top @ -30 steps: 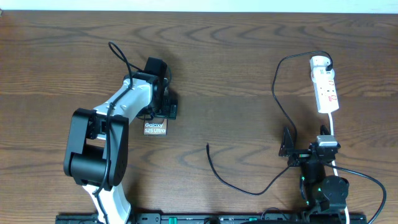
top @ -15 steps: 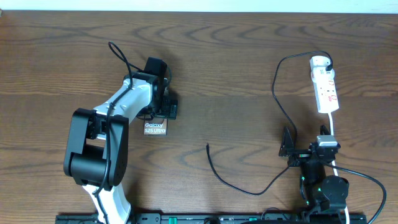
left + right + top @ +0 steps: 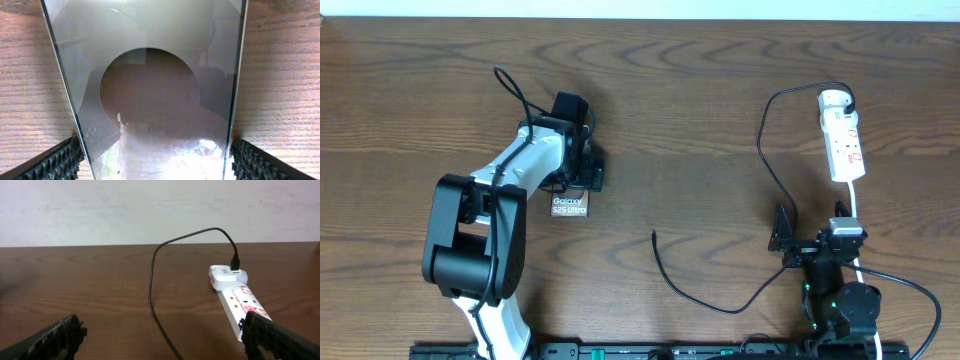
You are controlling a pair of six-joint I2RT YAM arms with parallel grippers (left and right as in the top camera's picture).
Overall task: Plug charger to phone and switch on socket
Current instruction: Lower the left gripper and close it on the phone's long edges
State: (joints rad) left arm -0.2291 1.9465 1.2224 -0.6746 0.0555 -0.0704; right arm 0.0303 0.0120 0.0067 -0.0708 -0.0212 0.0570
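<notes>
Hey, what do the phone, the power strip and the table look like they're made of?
Phone: glossy glass front, judging by its reflections.
Power strip: probably smooth white plastic, faintly shiny.
Table: dark brown wood or wood-look laminate; grain shows, either possible.

Apart from the job itself, I see only 2 things: a wooden table and a wall. The table is dark brown, its grain running side to side, and it fills nearly the whole overhead view. In the left wrist view the same wood looks lighter, a reddish tan with fine stripes. The wall stands behind the table's far edge, pale off-white and plain, with a few faint marks. Overhead, 1 thin light strip shows beyond that far edge.
</notes>
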